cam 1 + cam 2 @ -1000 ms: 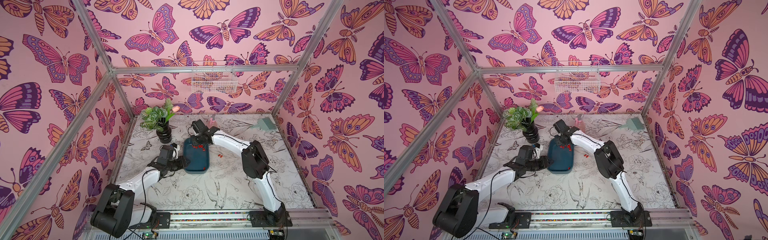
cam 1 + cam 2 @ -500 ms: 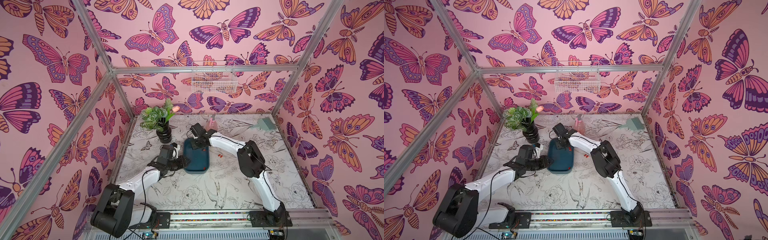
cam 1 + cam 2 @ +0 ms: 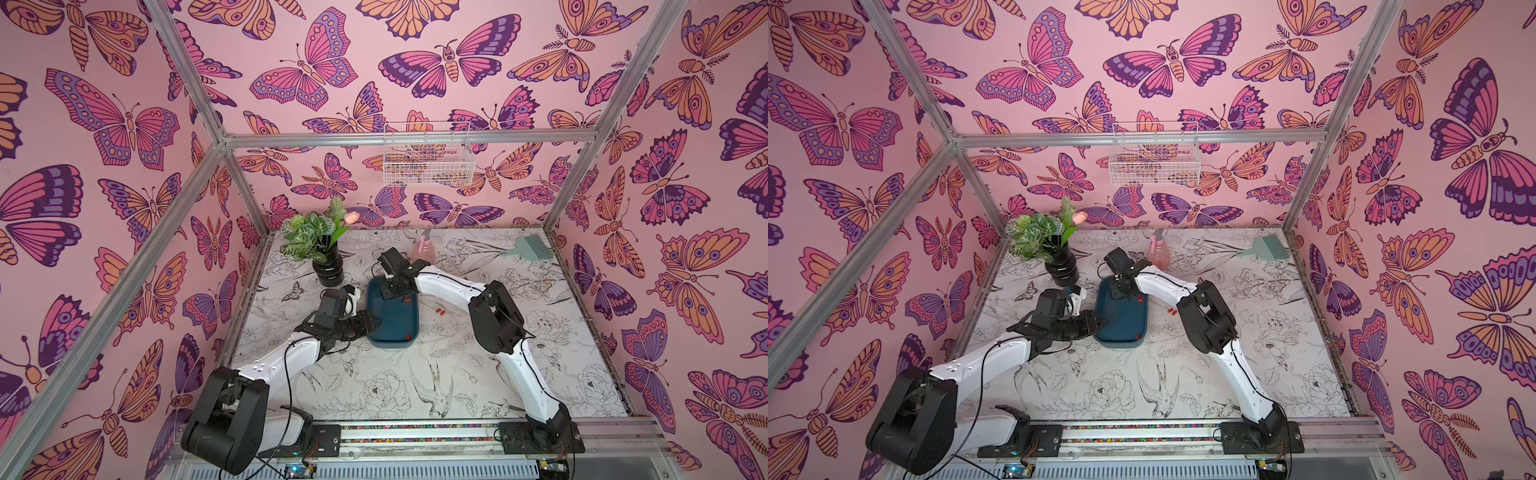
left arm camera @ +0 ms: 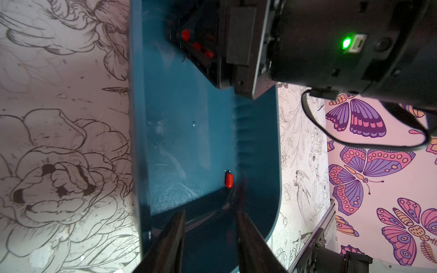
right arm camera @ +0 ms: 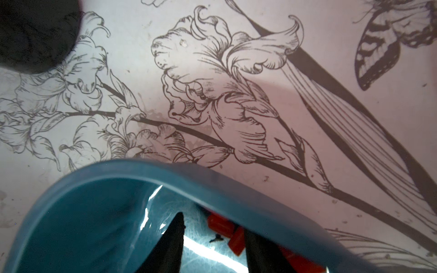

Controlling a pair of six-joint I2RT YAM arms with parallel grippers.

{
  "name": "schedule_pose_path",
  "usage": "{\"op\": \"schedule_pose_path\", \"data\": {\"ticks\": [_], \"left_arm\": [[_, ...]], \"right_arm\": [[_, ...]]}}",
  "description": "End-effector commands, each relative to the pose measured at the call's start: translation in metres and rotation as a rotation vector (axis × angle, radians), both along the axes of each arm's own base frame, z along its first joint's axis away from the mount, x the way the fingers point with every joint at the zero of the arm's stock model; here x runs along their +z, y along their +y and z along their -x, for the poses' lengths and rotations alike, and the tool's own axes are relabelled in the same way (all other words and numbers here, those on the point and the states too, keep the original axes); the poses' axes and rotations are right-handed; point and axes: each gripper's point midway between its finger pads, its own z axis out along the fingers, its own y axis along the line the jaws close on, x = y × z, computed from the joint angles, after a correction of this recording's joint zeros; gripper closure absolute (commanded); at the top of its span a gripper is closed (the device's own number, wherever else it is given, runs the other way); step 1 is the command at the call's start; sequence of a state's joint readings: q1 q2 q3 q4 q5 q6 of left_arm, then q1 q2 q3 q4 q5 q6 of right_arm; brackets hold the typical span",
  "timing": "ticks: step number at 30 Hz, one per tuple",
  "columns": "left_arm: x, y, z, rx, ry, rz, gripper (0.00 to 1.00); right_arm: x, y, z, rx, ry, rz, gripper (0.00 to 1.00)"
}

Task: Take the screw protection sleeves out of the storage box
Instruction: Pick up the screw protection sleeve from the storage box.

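Here, red sleeves lie between the right gripper's parted fingers.

A: How are the walls covered?
B: Pink paper printed with purple and orange butterflies is seen on every side; aluminium bars are run along the edges, and a white wire basket is hung at the back.
A: And underneath?
B: A pale tabletop printed with black flower and bird drawings is evenly lit.

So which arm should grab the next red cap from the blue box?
Probably right: the right fingers are open inside the storage box, beside a cluster of sleeves. The left fingers sit at its rim, with one sleeve near.
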State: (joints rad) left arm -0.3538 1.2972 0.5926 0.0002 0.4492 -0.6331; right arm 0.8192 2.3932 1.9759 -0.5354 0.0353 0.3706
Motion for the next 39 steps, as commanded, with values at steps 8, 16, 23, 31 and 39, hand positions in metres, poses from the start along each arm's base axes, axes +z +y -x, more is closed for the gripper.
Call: {"op": "schedule_pose_path", "data": {"ticks": [8, 16, 23, 31, 39], "left_arm": [[0.002, -0.004, -0.001, -0.019, -0.001, 0.003, 0.59], [0.000, -0.004, 0.000, -0.019, 0.005, -0.002, 0.59], [-0.001, -0.003, 0.001, -0.018, 0.008, -0.003, 0.59], [-0.001, -0.004, 0.001, -0.019, 0.006, -0.004, 0.59], [-0.002, -0.003, 0.001, -0.018, 0.007, -0.007, 0.59]], "right_arm": [[-0.018, 0.004, -0.005, -0.040, -0.002, 0.010, 0.55], [-0.031, 0.001, -0.005, -0.052, 0.000, 0.028, 0.62], [-0.035, 0.000, -0.004, -0.050, 0.003, 0.039, 0.73], [-0.031, 0.001, -0.005, -0.041, -0.005, 0.039, 0.86], [-0.007, 0.002, -0.004, -0.029, -0.028, 0.010, 0.95]]}}
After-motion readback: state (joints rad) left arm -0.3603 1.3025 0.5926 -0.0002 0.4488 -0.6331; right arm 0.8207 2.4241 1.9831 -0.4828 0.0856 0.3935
